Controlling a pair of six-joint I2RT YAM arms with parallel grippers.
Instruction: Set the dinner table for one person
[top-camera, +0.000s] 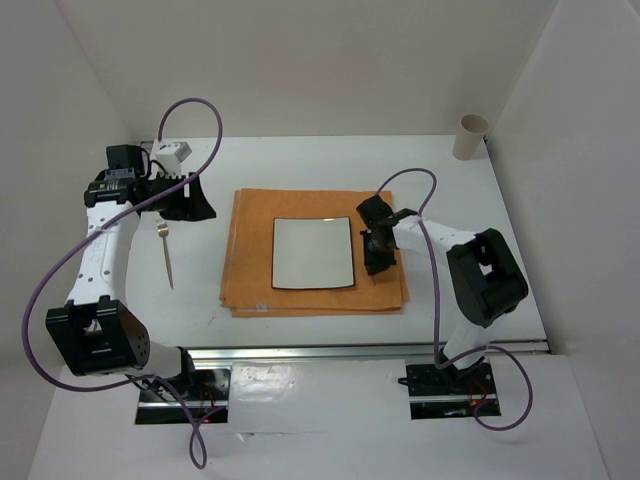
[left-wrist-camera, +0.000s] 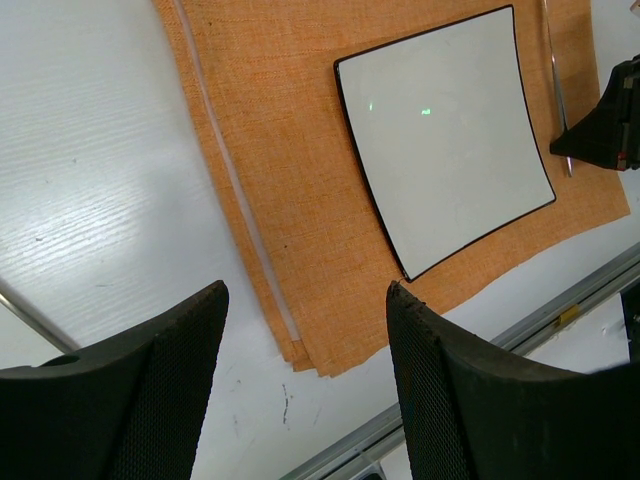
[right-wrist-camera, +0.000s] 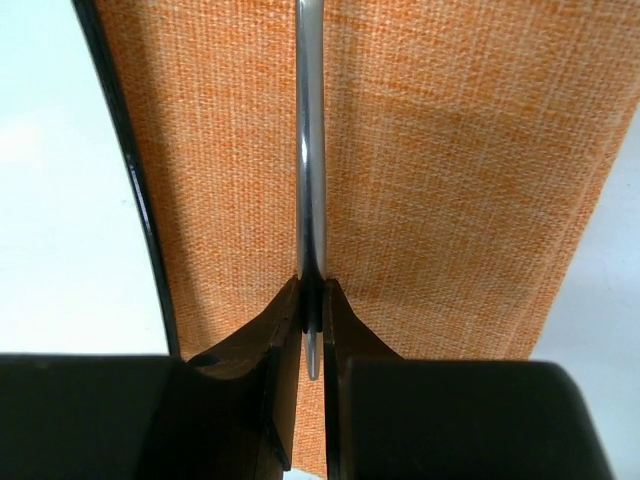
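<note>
- While a thin metal utensil is pinched edge-on between the right fingers, close over the orange placemat, the step in hand is judged to be the laying of cutlery to the right of the plate
- The next move is judged to call for a gentle lowering until the utensil lies flat on the cloth, parallel to the plate's edge, and only then a release
- The left fingers are spread with nothing between them, held above the bench left of the placemat; a second utensil is seen lying on the bare bench near them
- The bench is a large matte white slab with a metal rail along its near edge, and all else is carried on it
- The placemat is a coarse woven rectangle of cloth; the plate is square, glossy white and dark-rimmed, with slightly bowed sides; the utensil is slim, polished and hard
</note>
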